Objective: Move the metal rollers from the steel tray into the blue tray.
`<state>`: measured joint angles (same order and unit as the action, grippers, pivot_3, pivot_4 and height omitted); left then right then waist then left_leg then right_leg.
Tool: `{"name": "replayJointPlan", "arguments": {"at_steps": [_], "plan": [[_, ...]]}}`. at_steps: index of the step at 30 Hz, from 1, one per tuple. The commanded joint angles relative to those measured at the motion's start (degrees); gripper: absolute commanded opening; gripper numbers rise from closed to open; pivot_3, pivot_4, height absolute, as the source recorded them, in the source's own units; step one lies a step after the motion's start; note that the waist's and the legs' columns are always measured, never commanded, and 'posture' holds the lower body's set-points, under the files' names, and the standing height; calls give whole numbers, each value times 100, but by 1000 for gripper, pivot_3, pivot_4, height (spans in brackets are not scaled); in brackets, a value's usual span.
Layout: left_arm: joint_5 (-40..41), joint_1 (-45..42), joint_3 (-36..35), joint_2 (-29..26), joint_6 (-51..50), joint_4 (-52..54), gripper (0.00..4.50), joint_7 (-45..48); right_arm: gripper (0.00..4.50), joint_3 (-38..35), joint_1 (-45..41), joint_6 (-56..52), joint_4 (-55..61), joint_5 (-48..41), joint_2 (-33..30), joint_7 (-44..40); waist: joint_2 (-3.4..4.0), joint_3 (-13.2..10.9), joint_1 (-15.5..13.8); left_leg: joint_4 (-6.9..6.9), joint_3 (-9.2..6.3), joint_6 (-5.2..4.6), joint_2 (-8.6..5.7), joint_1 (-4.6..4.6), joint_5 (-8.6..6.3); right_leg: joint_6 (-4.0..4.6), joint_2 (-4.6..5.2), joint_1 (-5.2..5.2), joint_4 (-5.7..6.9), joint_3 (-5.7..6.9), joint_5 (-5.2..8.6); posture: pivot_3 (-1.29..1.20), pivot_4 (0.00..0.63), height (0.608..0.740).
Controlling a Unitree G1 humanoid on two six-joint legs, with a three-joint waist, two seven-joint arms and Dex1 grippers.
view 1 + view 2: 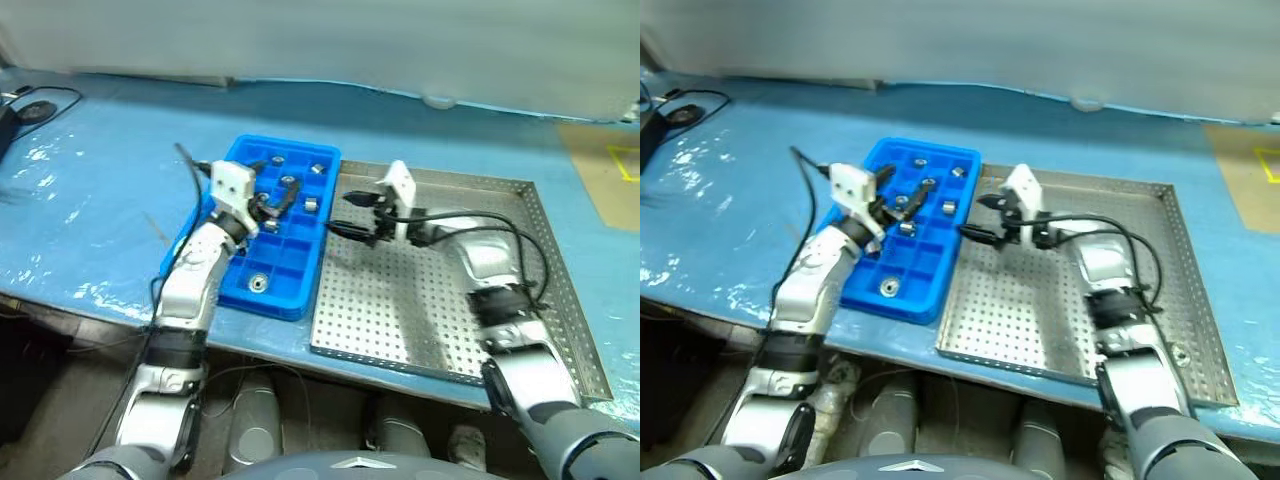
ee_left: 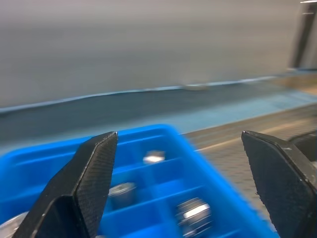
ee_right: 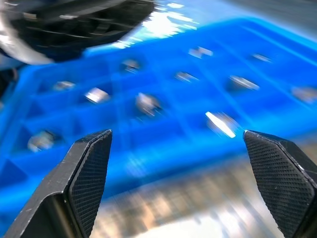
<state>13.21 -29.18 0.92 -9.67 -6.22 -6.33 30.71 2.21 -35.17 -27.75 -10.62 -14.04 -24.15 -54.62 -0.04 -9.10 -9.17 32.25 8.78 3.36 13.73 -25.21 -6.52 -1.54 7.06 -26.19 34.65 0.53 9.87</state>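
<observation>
The left gripper (image 1: 277, 205), spread and empty, hangs over the blue tray (image 1: 232, 287) at frame centre-left; the right gripper (image 1: 350, 213), also spread, is above the steel tray (image 1: 520, 200) edge. Metal rollers (image 1: 259, 282) lie in compartments.

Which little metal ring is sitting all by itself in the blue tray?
Find the blue tray on the blue table, just left of the big grey steel tray full of holes. Look at the blue tray's end nearest the robot. One shiny metal roller lies there alone in its square, while the other rollers bunch up at the far end.
</observation>
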Motion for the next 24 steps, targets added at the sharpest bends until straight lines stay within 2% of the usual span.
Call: {"name": "replayJointPlan", "arguments": {"at_steps": [1,9,11,17,24], "plan": [[160,-396,350,128,337,-488,4254,802,4451,-547,525,-365,1011,-271,-351,338,0,0,171,-2,4,2,0,1,1,-1,-1,-1,-1,-3,1,-131,150,740],[81,-1256,622,593,1005,-2069,4254,1733,4451,-1706,2316,-1165,2789,-604,-973,1132,0,0,754,-2,74,-45,1,33,-27,-14,-1,-10,-14,-58,9,-339,150,740],[53,-1389,669,734,1167,-2365,4254,1877,4451,-2005,2830,-1360,3127,-638,-1110,1269,0,0,817,-1,84,-50,0,37,-30,-51,2,-8,-18,-63,31,-376,150,740],[-61,-1439,746,982,1464,-2724,4254,2065,4451,-2496,3939,-1795,3449,-653,-1531,1454,3,2,952,-2,105,-71,2,36,-43,-58,4,-2,-56,-70,30,-405,150,740],[-127,-1369,739,1044,1554,-2778,4254,2089,4451,-2693,4325,-1852,3504,-802,-1623,1511,5,3,1008,-1,120,-98,2,24,-60,-65,6,3,-101,-73,22,-405,150,740]]}}
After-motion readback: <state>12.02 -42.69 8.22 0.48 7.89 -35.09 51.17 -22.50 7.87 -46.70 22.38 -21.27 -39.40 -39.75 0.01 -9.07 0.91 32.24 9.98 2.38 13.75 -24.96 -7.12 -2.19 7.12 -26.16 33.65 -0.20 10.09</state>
